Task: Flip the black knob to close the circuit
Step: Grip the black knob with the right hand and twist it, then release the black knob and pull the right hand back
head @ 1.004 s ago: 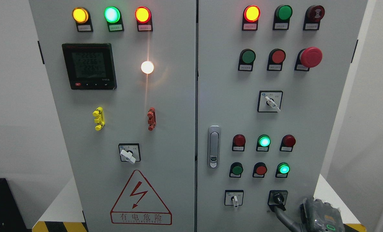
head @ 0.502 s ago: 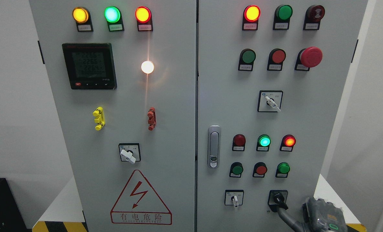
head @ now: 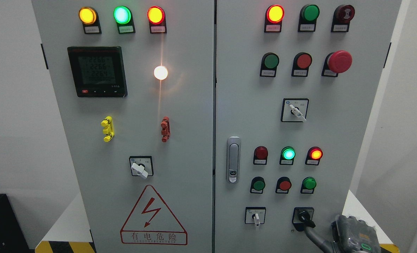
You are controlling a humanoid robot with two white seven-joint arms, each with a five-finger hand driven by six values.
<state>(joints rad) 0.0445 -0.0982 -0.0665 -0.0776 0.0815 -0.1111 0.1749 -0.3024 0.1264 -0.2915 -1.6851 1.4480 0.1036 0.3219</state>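
So my right hand (head: pixel 349 235) was down in the bottom right corner of the view, mostly cut off by the frame edge, with one dark finger (head: pixel 312 233) stretched up and left to the black knob (head: pixel 305 218). That knob sat at the very bottom of the right door of the grey cabinet (head: pixel 194 105), in a square black plate, just right of a small white-handled selector switch (head: pixel 255 216). The fingertip was right up against the knob's underside, and the knob's handle pointed down and to the right. Honestly I couldn't tell whether the hand had a proper pinch on the knob or only one finger pressing it, too much of it was out of shot. Above the knob, the row of three lamps had the middle green lamp (head: pixel 288 154) and the right red lamp (head: pixel 315 154) both lit, while the green button (head: pixel 309 183) directly above the knob looked dark. On the left door the digital meter (head: pixel 97 71) showed numbers I couldn't read, and the lightning warning triangle (head: pixel 153 216) sat near the bottom. My left hand wasn't anywhere in view.
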